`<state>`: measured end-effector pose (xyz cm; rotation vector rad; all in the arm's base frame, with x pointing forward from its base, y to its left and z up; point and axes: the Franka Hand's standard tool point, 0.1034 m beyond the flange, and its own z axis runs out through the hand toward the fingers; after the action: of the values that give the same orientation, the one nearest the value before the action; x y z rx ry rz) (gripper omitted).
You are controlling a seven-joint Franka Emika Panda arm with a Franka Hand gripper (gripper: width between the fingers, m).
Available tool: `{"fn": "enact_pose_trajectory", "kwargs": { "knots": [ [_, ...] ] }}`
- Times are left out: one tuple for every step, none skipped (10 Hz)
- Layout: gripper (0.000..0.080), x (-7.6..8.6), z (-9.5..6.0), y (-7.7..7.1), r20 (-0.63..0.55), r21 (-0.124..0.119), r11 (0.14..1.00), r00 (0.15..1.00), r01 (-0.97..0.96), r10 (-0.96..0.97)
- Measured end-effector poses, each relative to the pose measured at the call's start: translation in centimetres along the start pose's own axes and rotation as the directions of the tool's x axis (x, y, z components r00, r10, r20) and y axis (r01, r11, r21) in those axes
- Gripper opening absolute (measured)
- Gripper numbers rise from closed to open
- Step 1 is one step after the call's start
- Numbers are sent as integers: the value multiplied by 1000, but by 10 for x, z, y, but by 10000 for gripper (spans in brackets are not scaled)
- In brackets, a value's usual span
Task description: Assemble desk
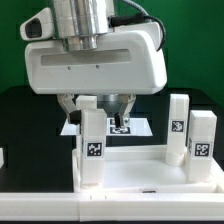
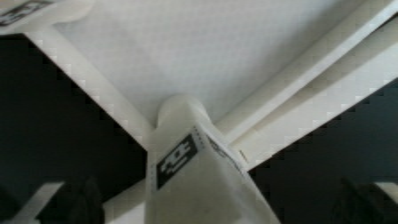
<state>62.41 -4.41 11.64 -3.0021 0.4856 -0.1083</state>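
The desk's white rimmed panel lies flat at the front of the table. Two square tagged legs stand upright on the panel's corners at the exterior view's left. My gripper hangs right over one of these legs, open, a finger on each side of its top. In the wrist view the same leg rises between the dark fingers, with a gap on both sides, and the panel spreads out behind it. Two more tagged legs stand at the panel's far side, at the exterior view's right.
The marker board lies on the black table behind the panel, partly hidden by the gripper. A small white piece shows at the exterior view's left edge. The arm's bulky white head fills the upper middle.
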Motion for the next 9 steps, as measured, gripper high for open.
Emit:
{"fn": "enact_pose_trajectory", "kwargs": {
  "knots": [
    [649,2,-1,3,1,-18,986,986,164,-164],
    [649,2,1,4,0,-24,979,980,201,-201],
    [649,2,1,4,0,-24,988,989,151,-151],
    [528,2,1,4,0,-24,988,988,152,-152],
    [528,2,1,4,0,-24,993,993,115,-115],
    [326,1,1,4,-2,-23,1000,1000,18,-19],
    [284,1,1,5,-3,-24,999,1000,-24,24],
    [284,1,1,4,-6,-23,992,992,-127,126],
    [284,2,1,3,-16,-23,956,956,-293,293]
  ]
}}
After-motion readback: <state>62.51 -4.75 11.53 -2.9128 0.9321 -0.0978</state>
